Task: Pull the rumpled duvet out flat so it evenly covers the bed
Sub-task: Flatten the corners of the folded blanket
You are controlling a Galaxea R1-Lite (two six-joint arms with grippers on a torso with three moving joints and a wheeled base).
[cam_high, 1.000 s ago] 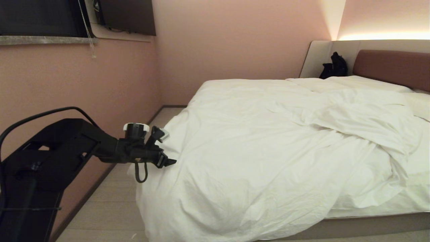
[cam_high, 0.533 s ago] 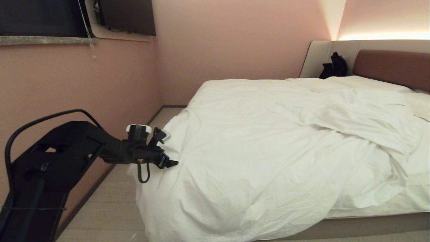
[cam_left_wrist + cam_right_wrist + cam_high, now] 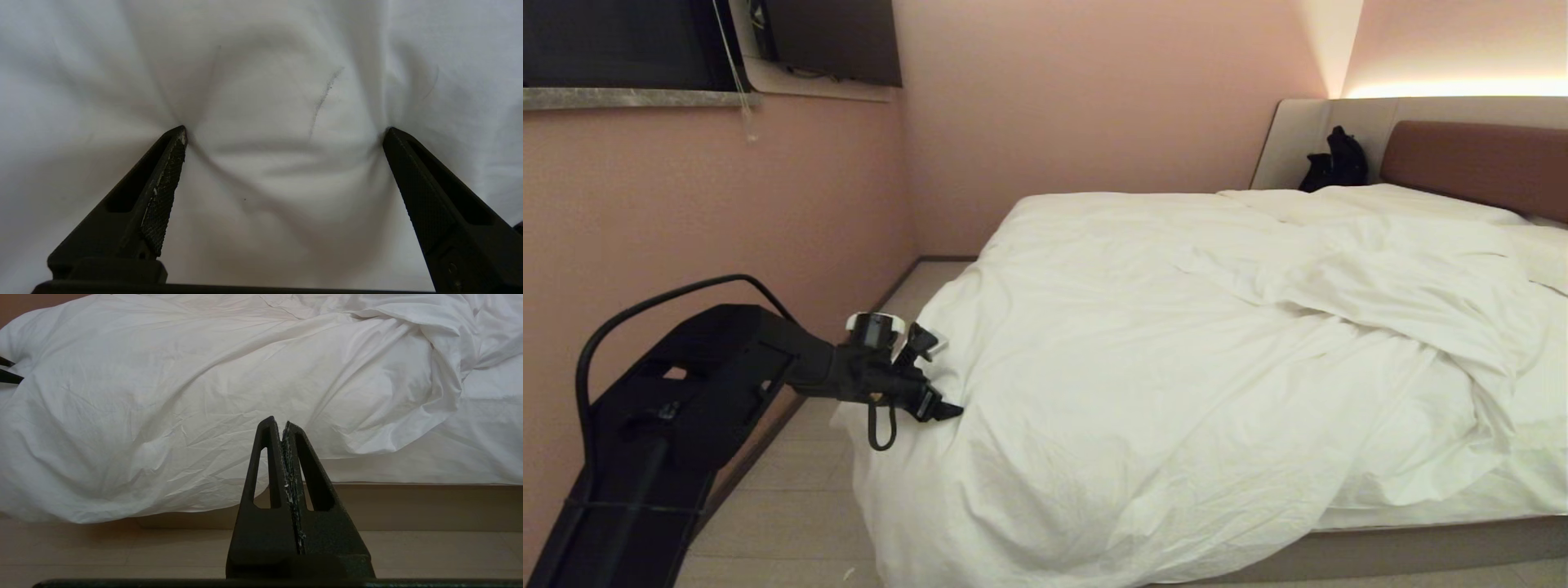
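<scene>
Seeing my left gripper (image 3: pixel 286 132) spread wide, both fingertips (image 3: pixel 179 134) pressing into the puffy rumpled white duvet (image 3: pixel 1176 359) at the bed's (image 3: pixel 1421 547) near corner; right gripper (image 3: pixel 282 426) clenched, empty, off the bed.

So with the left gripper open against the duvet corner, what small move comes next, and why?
Probably close the left gripper: its spread fingertips press into the duvet, fabric bulging between them, and nothing is gripped yet. The duvet lies bunched, baring the sheet.

Pink walls (image 3: pixel 1094 98), pale wood floor (image 3: pixel 792 506), dark window (image 3: pixel 613 41), warm glow.
</scene>
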